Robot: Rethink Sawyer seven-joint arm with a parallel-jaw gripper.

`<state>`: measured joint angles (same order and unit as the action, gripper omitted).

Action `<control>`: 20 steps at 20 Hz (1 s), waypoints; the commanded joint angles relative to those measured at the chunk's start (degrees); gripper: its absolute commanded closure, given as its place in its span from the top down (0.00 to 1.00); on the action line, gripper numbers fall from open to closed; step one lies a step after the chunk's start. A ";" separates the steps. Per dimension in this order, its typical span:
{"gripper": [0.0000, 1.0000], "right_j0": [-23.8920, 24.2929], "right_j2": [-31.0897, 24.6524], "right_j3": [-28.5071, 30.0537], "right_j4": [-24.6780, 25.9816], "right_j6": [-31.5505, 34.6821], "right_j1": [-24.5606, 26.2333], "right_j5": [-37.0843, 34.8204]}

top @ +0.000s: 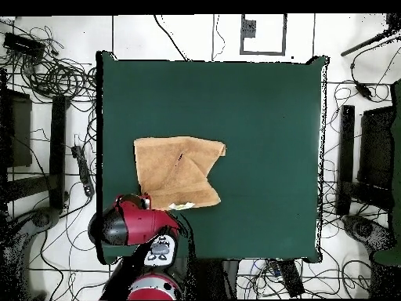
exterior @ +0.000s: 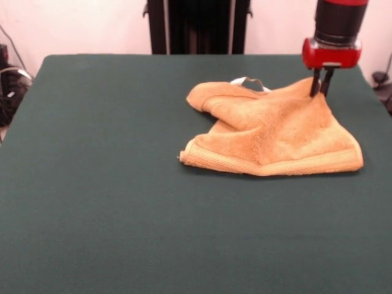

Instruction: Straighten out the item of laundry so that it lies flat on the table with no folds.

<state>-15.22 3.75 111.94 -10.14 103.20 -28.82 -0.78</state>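
Note:
The orange-tan towel (exterior: 275,131) lies crumpled on the right half of the green table (exterior: 110,184). One side is folded over into a rounded lump at its left, and its woven band (exterior: 269,166) runs along the near edge. A small white tag (exterior: 248,81) pokes out at its far edge. My gripper (exterior: 321,89) comes down from the red wrist at the towel's far right corner. Its fingers are pinched together on a raised peak of cloth. In the overhead view the towel (top: 176,172) sits left of the table's (top: 266,117) centre, and the red arm head (top: 133,221) hides the gripper.
The black pedestal (exterior: 196,24) stands behind the table's far edge. The table's right edge (exterior: 375,98) is close to the gripper. In the overhead view, cables (top: 55,74) and black gear (top: 376,157) lie on the floor around the table.

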 commanded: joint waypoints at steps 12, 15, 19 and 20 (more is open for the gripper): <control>0.00 -5.20 -4.63 6.03 -9.51 19.35 0.54 5.34; 0.00 -5.69 -4.78 6.71 -10.41 19.51 0.37 6.02; 0.00 -6.58 -4.67 6.97 -11.93 19.50 -0.02 5.77; 0.00 -6.88 -4.73 6.77 -12.42 19.47 -0.23 5.23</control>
<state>-19.79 3.73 115.27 -17.11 104.07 -28.88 3.12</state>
